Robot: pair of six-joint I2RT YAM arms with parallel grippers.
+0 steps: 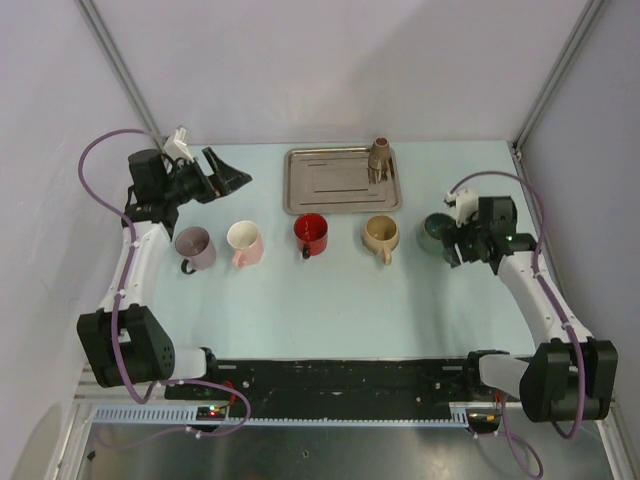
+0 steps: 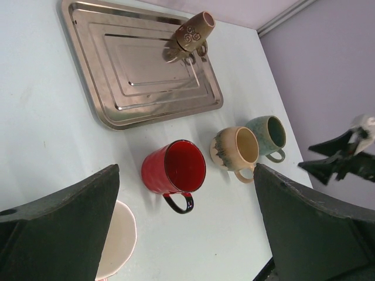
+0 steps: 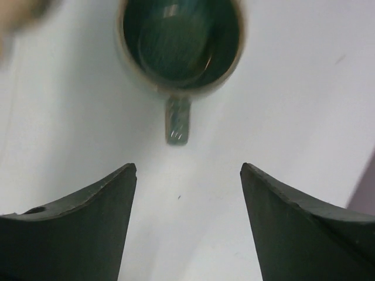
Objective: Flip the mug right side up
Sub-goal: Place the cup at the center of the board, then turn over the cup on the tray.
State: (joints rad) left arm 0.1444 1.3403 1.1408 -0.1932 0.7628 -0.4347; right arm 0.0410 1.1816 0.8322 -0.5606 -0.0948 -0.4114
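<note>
— Mugs, left to right?
— Mauve mug (image 1: 195, 246) at the far left of the row. Then pink mug (image 1: 245, 243), red mug (image 1: 311, 235), tan mug (image 1: 381, 236) and green mug (image 1: 435, 232). Brown mug (image 1: 379, 158) set apart, standing on the steel tray (image 1: 330, 182) behind the row.

— Candidate for turning?
— Hard to say for certain. Open mouths on pink, red, tan and green. Open mouth on the mauve one too from above, so right side up, long axis vertical, handle toward the near edge. Brown one too small to judge.

— Nearer arm?
— Left gripper (image 1: 228, 174), raised beyond the mauve mug and a little to its right. Fingers spread wide, holding nothing. No sight of that mug from the left wrist view.

— And the right?
— Right gripper (image 3: 187, 170) spread as well, empty, hovering just short of the green mug's handle. Handle pointing straight back between the fingers. Well apart from the mauve mug.
</note>
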